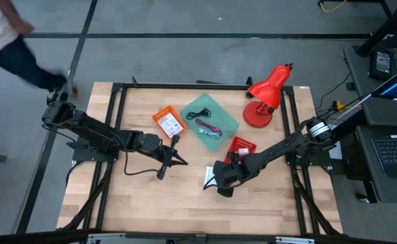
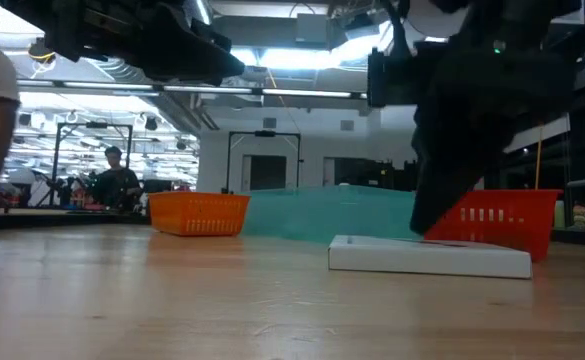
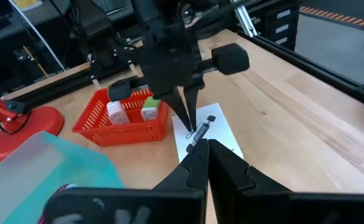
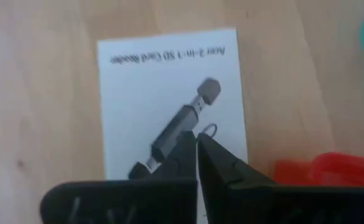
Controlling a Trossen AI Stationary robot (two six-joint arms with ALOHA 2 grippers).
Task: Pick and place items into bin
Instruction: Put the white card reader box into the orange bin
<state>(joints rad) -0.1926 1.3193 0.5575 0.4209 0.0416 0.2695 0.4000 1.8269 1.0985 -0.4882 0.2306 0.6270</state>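
Jaws shut; red basket [image 3: 122, 121] holds two small bottles [image 3: 132, 111].

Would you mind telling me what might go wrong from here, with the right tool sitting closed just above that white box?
1. The right tool is closed over the flat white box; unless it opens first, it may just push the box across the table.
2. The box lies flat, so the fingers may struggle to get hold of it.
3. The red basket sits right beside it and might get knocked.
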